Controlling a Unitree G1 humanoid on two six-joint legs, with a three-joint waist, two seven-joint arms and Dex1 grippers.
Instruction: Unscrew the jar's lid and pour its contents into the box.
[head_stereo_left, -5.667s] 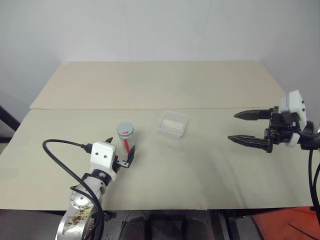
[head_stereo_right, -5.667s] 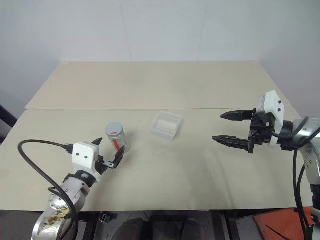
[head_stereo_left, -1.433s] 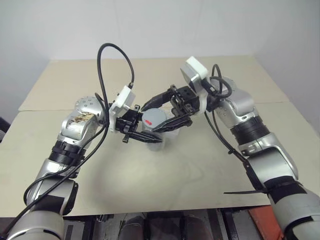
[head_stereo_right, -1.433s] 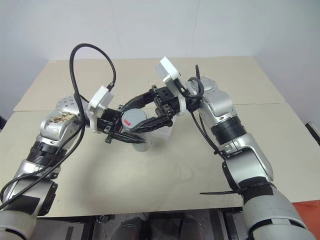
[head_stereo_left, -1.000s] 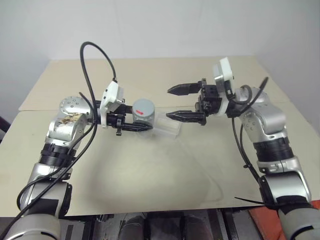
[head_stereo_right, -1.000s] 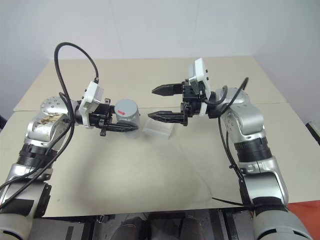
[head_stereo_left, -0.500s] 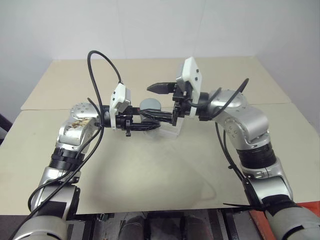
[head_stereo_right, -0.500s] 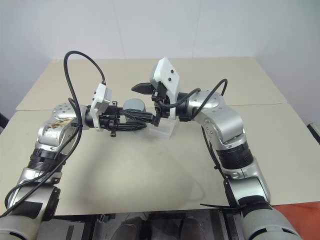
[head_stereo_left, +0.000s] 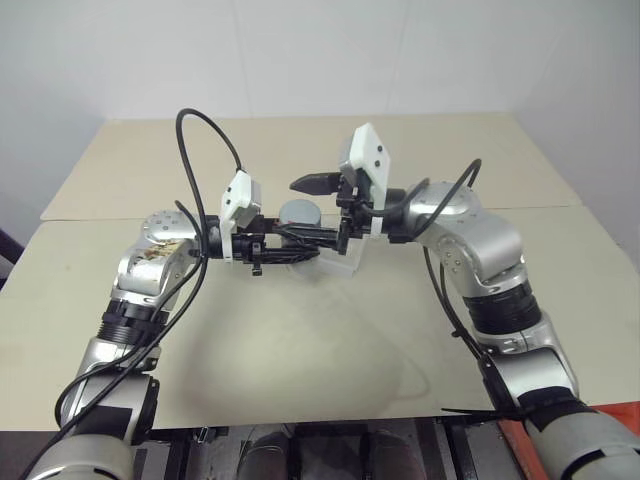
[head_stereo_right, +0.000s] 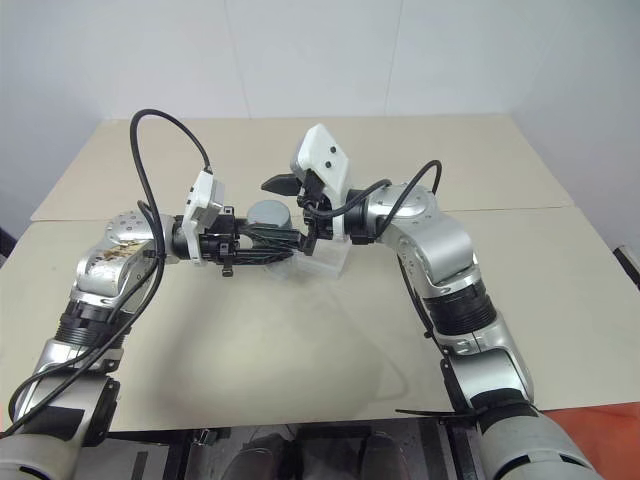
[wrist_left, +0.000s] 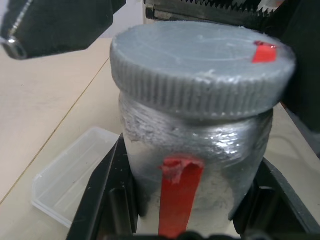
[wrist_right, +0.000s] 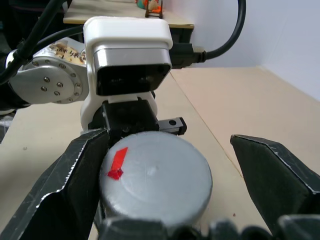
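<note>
grey-lidded jar (wrist_left: 195, 165) upright in clamped left pincer (head_stereo_left: 300, 243), right pincer (head_stereo_left: 325, 210) agape

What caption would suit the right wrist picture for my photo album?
Open right fingers straddle the grey lid of the jar gripped by the left fingers.

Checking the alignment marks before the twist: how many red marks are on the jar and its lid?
2. One red mark sits near the edge of the lid; a vertical red stripe runs down the side of the jar. Others may be hidden on the far side.
</note>
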